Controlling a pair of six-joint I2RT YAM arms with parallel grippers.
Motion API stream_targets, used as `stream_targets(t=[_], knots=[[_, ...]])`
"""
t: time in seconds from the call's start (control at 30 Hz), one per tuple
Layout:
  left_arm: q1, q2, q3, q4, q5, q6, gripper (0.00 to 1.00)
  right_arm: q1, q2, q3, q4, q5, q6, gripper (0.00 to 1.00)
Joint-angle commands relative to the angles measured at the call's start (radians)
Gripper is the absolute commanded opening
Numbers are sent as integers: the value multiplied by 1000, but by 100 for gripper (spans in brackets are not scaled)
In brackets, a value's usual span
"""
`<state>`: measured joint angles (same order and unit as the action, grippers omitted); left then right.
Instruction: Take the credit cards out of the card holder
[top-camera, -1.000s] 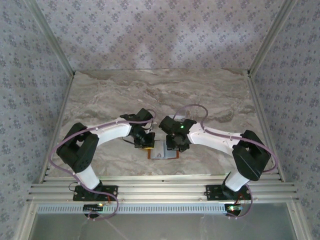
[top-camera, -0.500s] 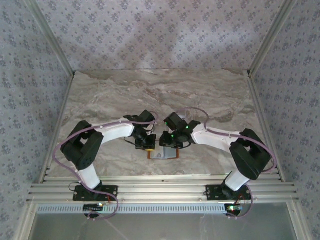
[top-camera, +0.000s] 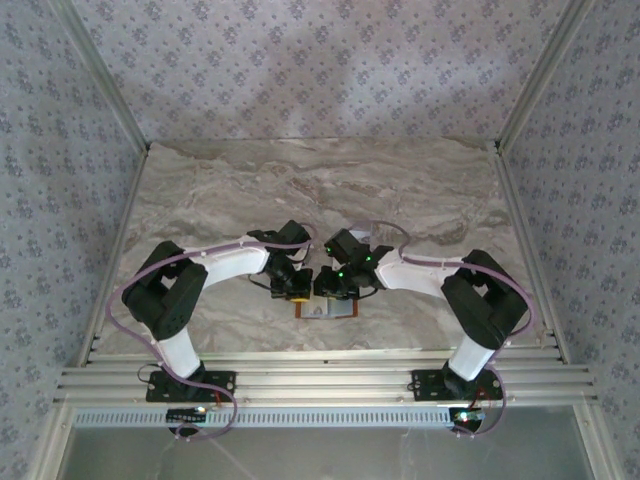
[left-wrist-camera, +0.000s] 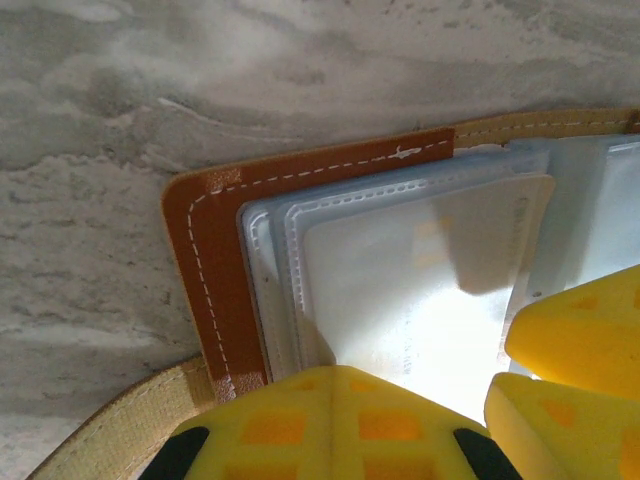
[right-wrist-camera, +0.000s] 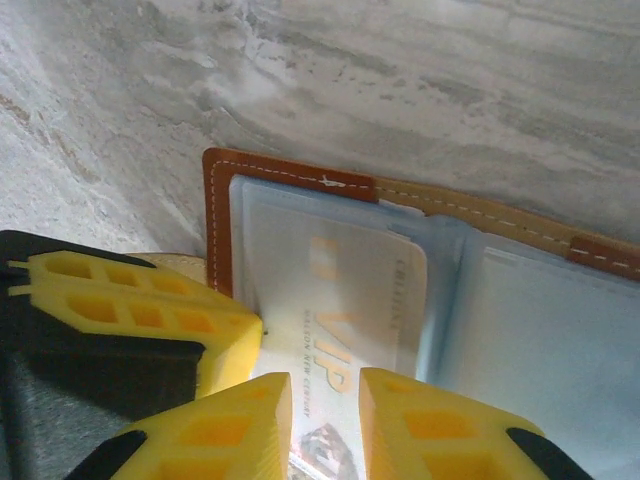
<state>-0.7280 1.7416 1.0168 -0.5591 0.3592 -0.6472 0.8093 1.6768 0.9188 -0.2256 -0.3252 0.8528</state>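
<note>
**Rails** (top-camera: 320, 382), one band: aluminium bars along the near edge, carrying both arm bases.

**Arms**, 2: left arm (top-camera: 215, 262) and right arm (top-camera: 430, 272). Both are white with black joints and bend inward, so the wrists meet over the near middle of the surface (top-camera: 330, 190).

**Holder** (left-wrist-camera: 205, 260), 1: lies opened flat on the surface, close to the near edge and midway between the bases, under both grippers. It is brown leather with white stitching, a rounded corner and a tan band along the edge. Inside are clear, pale blue sleeves (right-wrist-camera: 540, 330); at least three stacked edges show on the left half.

**Card** (right-wrist-camera: 340, 290), 1 made out: pale, with gold "VIP" lettering. It lies on the holder's left half, and its near end reaches under the right gripper's tips. How many further cards sit in the sleeves cannot be told.

**Left gripper** (left-wrist-camera: 335, 395), 1: clenched, yellow pads together, set down on the holder's left half by its outer edge.

**Right gripper** (right-wrist-camera: 325, 385), 1: closed to a narrow gap. Both yellow tips are down at the card's near end, and the card's face shows between them. A pinch cannot be confirmed.

**Walls** (top-camera: 320, 70), 3: grey-blue patterned panels at the far side and both flanks.
</note>
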Motion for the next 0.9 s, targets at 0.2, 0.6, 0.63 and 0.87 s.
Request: stream_targets(t=[0.2,0.6,0.63,0.87], knots=[[-6,32,-7,-38,-51,15,5,7,35,-5,-56,44,-5,24],[-6,25,-4,-57,-69,21,6,23,22,41,-175,148,-43,23],[-6,24,-1,-57,-71,22,7,23,18,40,-175,151,-43,23],[-5,21,3,-61,-73,20,8,23,7,40,-172,143,-44,23]])
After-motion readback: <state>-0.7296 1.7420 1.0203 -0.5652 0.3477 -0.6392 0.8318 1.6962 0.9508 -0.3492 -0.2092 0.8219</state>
